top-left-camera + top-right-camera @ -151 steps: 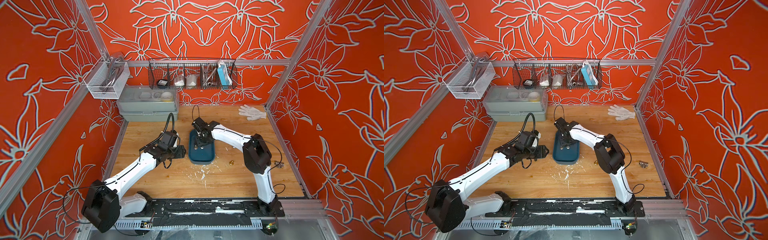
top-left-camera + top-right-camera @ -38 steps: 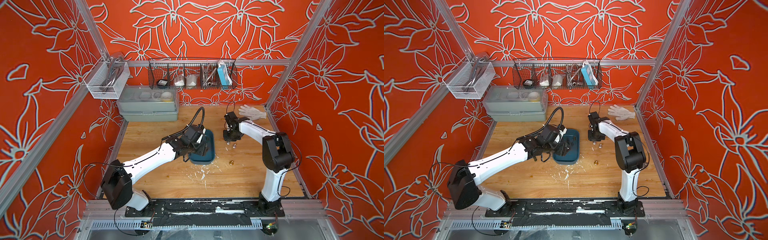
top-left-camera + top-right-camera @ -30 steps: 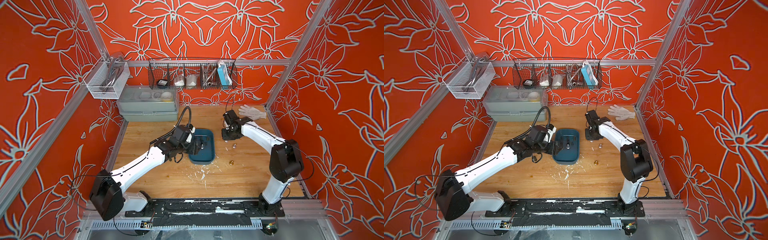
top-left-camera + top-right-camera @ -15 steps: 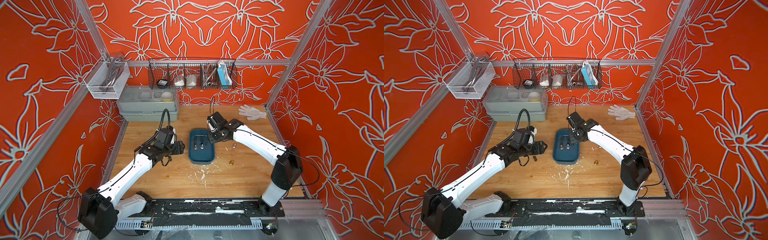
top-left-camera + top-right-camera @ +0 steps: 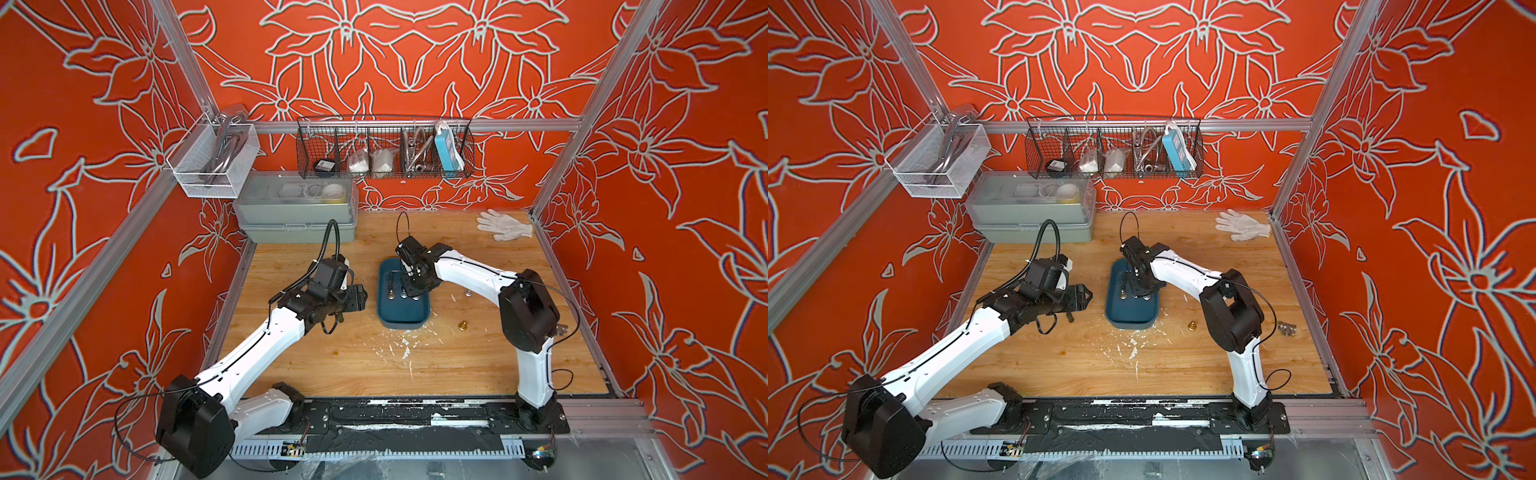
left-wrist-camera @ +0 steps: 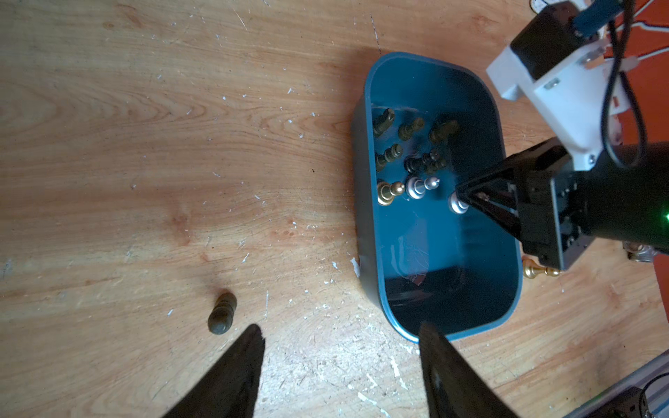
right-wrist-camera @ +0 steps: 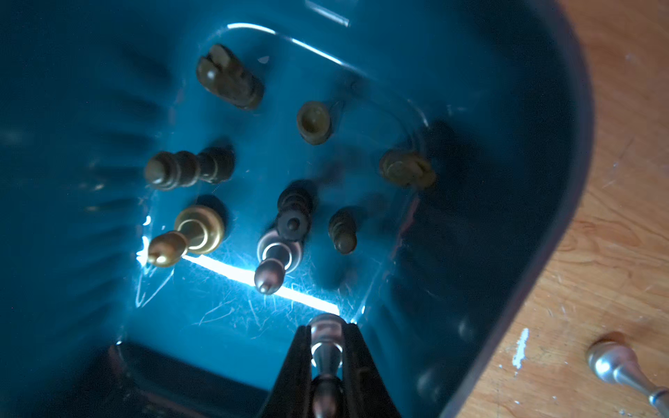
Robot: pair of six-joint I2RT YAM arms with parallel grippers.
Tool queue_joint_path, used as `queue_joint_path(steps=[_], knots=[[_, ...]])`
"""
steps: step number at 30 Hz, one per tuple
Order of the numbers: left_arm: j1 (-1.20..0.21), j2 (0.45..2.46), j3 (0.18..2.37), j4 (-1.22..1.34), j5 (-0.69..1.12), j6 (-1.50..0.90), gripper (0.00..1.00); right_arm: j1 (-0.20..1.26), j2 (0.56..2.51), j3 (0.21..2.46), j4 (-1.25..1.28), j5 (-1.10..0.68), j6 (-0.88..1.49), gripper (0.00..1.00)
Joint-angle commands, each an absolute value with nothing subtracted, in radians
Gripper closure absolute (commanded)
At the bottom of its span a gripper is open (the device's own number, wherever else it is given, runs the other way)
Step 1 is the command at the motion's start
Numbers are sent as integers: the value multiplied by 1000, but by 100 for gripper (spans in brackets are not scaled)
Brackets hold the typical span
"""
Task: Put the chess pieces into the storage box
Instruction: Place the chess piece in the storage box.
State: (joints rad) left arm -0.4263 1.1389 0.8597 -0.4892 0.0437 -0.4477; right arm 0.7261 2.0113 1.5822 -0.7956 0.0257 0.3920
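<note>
The storage box (image 5: 402, 324) (image 5: 1131, 322), a dark teal tub, stands mid-table. Inside it stand and lie several chess pieces: dark ones, a gold one (image 7: 195, 231) and a silver one (image 7: 278, 253). My right gripper (image 7: 327, 331) (image 5: 409, 291) reaches down into the box, shut on a silver piece (image 7: 327, 347) (image 6: 457, 205) just above the floor. My left gripper (image 6: 340, 327) (image 5: 361, 297) hovers open over the wood just left of the box. A dark piece (image 6: 222, 317) lies by its fingertip. On the table right of the box are a gold piece (image 5: 461, 326) and a silver piece (image 7: 615, 362).
A grey-green lidded case (image 5: 297, 212) sits at the back left under wire baskets (image 5: 384, 147). A white glove (image 5: 505, 224) lies at the back right corner. A small metal thing (image 5: 561, 330) rests near the right edge. White scuffs mark the wood in front of the box.
My right gripper has carried the silver piece from right of the box to over it and down inside. My left gripper has pulled back from the box to its left.
</note>
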Motion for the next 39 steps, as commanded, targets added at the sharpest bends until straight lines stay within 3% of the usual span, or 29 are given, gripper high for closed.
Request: queue_joint_path(steps=[1,23,39], knots=[[-423,1137,851,-499,31,-441,32,735,2039,1612,-796,51,387,86],[-423,1141,848,-491,31,-435,32,734,2099,1618,-764,94,390,83],[-423,1103,860,-522,16,-443,31,737,2044,1637,-768,71,379,63]])
